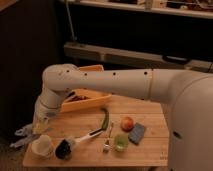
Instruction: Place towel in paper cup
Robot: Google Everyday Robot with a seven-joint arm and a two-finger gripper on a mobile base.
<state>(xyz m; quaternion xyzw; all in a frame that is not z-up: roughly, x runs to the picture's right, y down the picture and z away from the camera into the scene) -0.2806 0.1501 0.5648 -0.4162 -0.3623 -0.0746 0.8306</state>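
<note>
The pincer [22, 136] hangs at the left edge of the pale wooden worktop [150, 150], high up but, in the picture, just beside the white paper cup [42, 145]; whether it is spread or pressed together I cannot tell, nor whether anything sits in it. The long white robot arm [110, 80] reaches across from the right, above the back of the worktop.

The only cloth-like thing I can make out is a flat blue-grey folded towel [136, 133], lying on the right half of the worktop, well apart from the cup. I take it for the task's thing, though it could pass for a sponge. It should be light, soft and limp, likely to droop or unfold when lifted. A pinch from above at its middle or along a folded edge looks best, so that it bunches up small enough for the cup's mouth. The cup is light as well and may tip or slide if pushed.

A round orange fruit [127, 123] touches or nearly touches the towel's left corner. A small green cup [121, 142] stands near, with a metal fork [108, 140] beside it. Between towel and paper cup lie a long green pepper [105, 119] and a white-handled black brush [75, 141], whose dark head rests just beside the paper cup. An orange plastic tray [85, 105] sits at the back.
</note>
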